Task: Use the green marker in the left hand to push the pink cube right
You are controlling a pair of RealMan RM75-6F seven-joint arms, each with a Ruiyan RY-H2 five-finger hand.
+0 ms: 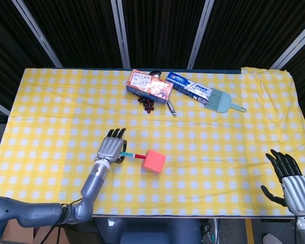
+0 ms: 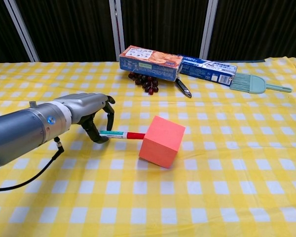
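My left hand (image 1: 111, 148) (image 2: 91, 114) grips a green marker (image 1: 132, 155) (image 2: 121, 134) that lies level and points right. Its red tip touches the left face of the pink cube (image 1: 154, 161) (image 2: 162, 141). The cube stands on the yellow checked cloth near the table's middle front, turned a little askew. My right hand (image 1: 290, 178) hovers at the front right corner in the head view, fingers spread and holding nothing; the chest view does not show it.
Along the back edge lie a snack box (image 1: 149, 87) (image 2: 150, 61), dark cherries (image 1: 147, 103) (image 2: 145, 83), a toothpaste box (image 1: 189, 87) (image 2: 207, 68), a teal brush (image 1: 222, 101) (image 2: 259, 84) and a small metal tool (image 1: 171, 109) (image 2: 183, 88).
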